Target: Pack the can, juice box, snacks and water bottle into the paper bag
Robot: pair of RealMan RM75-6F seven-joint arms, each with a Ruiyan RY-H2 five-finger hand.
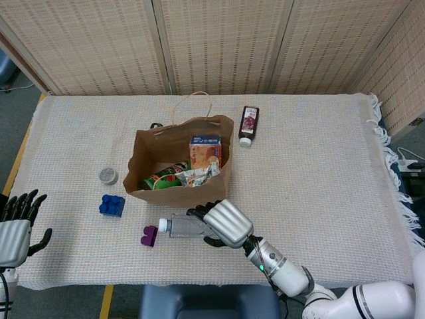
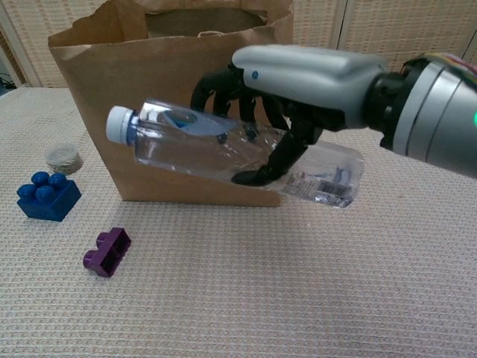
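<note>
Gripping clear plastic water bottle point(image 2: 223, 153), right hand point(image 2: 298, 82) holds it tilted, lifted off counter point(image 1: 319, 166), near brown paper bag point(image 2: 171, 112). Left hand point(image 1: 16, 229) open, near-left edge.

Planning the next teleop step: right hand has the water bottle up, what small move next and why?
Probably raise the right hand higher and carry it over the paper bag: the water bottle hangs in front of the bag's wall, below its rim, cap pointing left.
</note>
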